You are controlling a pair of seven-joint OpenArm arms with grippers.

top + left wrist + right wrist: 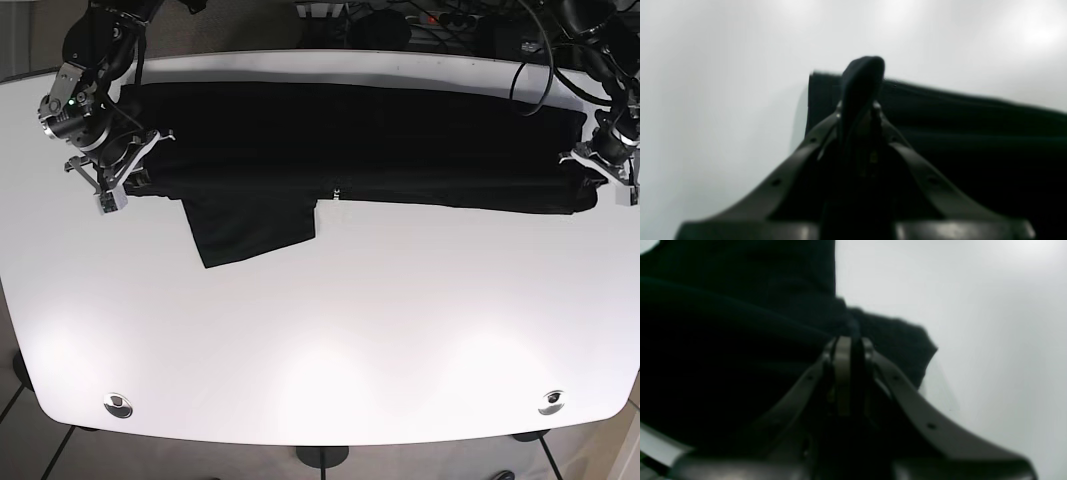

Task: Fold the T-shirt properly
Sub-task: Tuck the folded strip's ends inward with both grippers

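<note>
A black T-shirt lies stretched in a long band across the far half of the white table. One sleeve sticks out toward the front at the left. My left gripper is at the shirt's right end and is shut on a bunch of the cloth; the wrist view shows my left gripper and the shirt trailing to the right. My right gripper is at the shirt's left end, shut on the fabric; the wrist view shows my right gripper pinching a fold.
Cables and dark equipment lie beyond the table's far edge. Two round metal discs sit near the table's front corners. The table's rounded edge runs close to both arms.
</note>
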